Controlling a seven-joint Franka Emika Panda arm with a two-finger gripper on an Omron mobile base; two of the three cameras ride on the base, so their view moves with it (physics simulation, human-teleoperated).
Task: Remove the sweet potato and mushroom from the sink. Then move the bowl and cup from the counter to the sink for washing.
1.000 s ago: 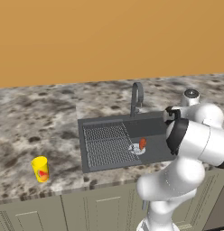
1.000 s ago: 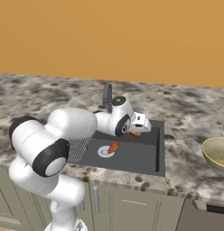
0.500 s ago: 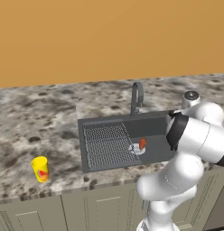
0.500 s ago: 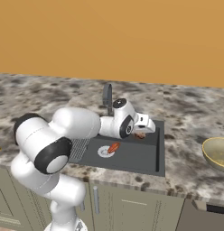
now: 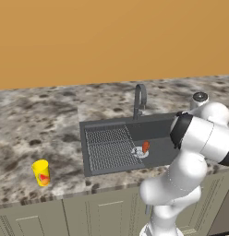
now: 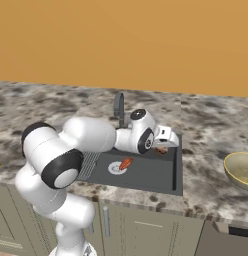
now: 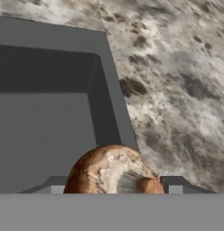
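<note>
A brown, pale-speckled mushroom [image 7: 113,169] sits between my two fingertips, and my gripper [image 7: 114,187] is shut on it. In the right base view the gripper [image 6: 166,141] hangs over the right end of the sink [image 6: 146,176], the mushroom [image 6: 161,150] just under it, near the basin's right wall. The orange-red sweet potato [image 5: 145,146] [image 6: 126,163] lies on the round silver drain. On the counter to the sink's left stands the yellow cup [image 5: 41,173]. The tan-gold bowl [image 6: 241,170] rests on the counter to the right.
The grey arched faucet [image 5: 140,99] [image 6: 119,107] rises behind the sink, close to my forearm. A ribbed drainer grid [image 5: 107,147] covers the sink's left half. Speckled stone counter [image 7: 177,81] spreads beyond the basin's right wall.
My gripper has moved to the right along the sink, carrying the mushroom toward the basin's right wall. The sweet potato, cup and bowl have stayed where they were.
</note>
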